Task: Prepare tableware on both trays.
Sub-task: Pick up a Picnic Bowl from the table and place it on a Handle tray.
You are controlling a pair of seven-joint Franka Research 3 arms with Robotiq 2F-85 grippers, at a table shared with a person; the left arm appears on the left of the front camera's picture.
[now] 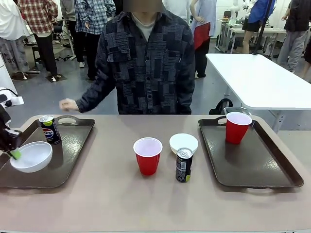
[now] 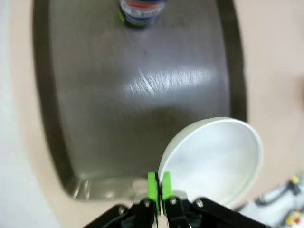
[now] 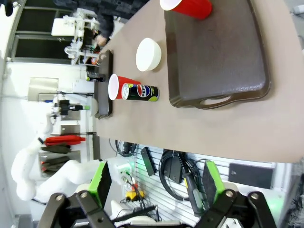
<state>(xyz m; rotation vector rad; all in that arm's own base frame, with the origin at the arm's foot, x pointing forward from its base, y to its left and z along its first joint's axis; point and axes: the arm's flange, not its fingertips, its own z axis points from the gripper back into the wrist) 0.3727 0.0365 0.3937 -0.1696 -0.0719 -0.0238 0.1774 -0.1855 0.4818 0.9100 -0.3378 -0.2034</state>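
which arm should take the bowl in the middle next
Right, probably. The right gripper is open and empty, and the middle bowl sits close to the right tray. The left gripper is shut on the other bowl at the left tray.

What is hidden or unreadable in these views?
Left wrist view: blue can, cut by the top edge, blurred.
Front view: left claw partly beyond the left edge; unclear whether its bowl touches the tray.
Right wrist view: red cup cut by the top edge.
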